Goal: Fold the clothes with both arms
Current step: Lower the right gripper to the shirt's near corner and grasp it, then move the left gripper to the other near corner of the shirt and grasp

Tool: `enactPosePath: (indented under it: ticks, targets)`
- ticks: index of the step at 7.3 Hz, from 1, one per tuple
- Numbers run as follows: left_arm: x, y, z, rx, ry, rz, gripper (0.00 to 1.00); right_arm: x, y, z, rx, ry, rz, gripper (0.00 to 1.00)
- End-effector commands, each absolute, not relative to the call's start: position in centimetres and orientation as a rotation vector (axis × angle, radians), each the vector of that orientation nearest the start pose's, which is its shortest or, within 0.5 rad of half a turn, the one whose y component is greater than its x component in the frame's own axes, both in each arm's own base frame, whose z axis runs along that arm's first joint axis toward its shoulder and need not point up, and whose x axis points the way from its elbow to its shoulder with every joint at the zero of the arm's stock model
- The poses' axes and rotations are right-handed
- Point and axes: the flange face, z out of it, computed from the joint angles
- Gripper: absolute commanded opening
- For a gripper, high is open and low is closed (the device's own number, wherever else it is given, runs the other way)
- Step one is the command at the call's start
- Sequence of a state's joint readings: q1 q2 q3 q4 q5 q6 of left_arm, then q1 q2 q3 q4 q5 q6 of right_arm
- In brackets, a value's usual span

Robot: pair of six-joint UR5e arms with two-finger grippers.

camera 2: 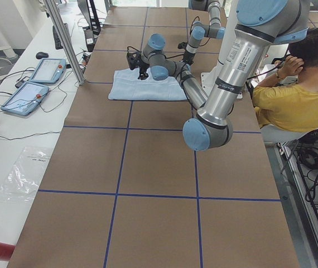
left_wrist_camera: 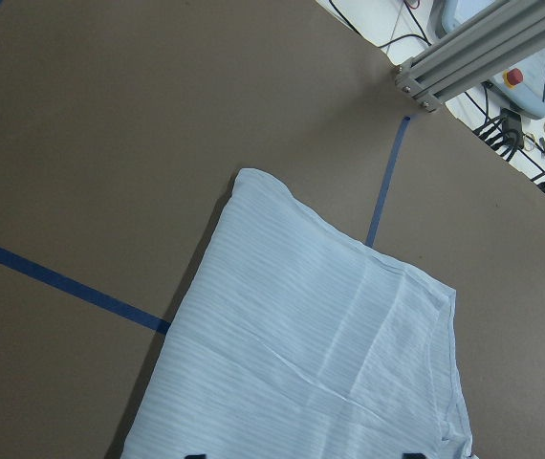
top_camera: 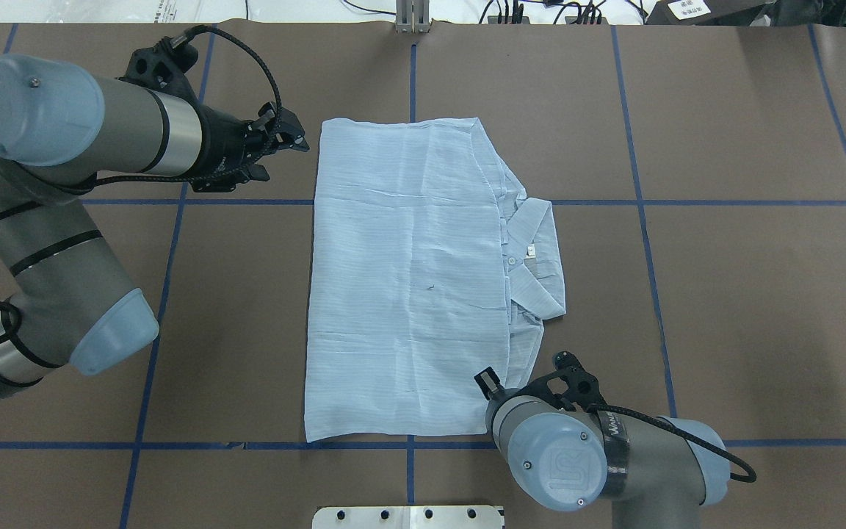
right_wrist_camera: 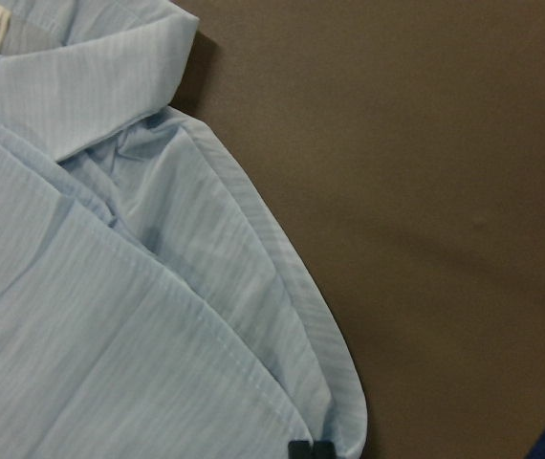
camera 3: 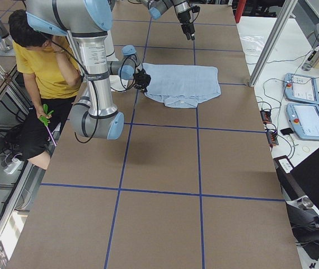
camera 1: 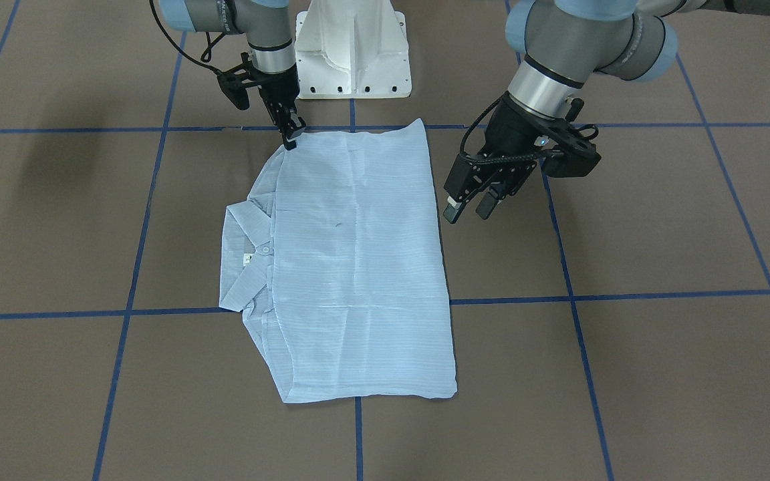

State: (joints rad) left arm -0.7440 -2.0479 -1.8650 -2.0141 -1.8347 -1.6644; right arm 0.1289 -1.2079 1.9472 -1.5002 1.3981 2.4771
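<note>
The pale-blue shirt (camera 1: 358,267) lies folded flat on the brown table, collar (camera 1: 244,257) sticking out on the robot's right side. It also shows in the overhead view (top_camera: 408,279). My right gripper (camera 1: 291,139) points down at the shirt's near corner. In the right wrist view its fingertips (right_wrist_camera: 298,449) sit together on the cloth's edge (right_wrist_camera: 339,421). My left gripper (camera 1: 466,208) is open and empty, hovering just off the shirt's opposite side edge (top_camera: 285,141). The left wrist view shows the shirt's far corner (left_wrist_camera: 320,354) and wide-apart tips.
The white pedestal base (camera 1: 351,47) stands just behind the shirt. Blue tape lines (camera 1: 625,295) cross the table. A seated person in yellow (camera 2: 293,100) is beside the robot. Tablets (camera 2: 36,84) and an aluminium post (camera 2: 64,39) stand along the far table edge.
</note>
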Motion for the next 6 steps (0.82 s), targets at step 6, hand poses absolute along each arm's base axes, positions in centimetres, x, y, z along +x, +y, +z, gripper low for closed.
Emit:
enactPosePath:
  ticks: [6]
  targets:
    - [48.4, -33.6, 24.6, -0.012, 1.191, -0.633, 0.74, -53.3, -22.3, 27.7, -0.151, -0.83, 1.033, 0.0]
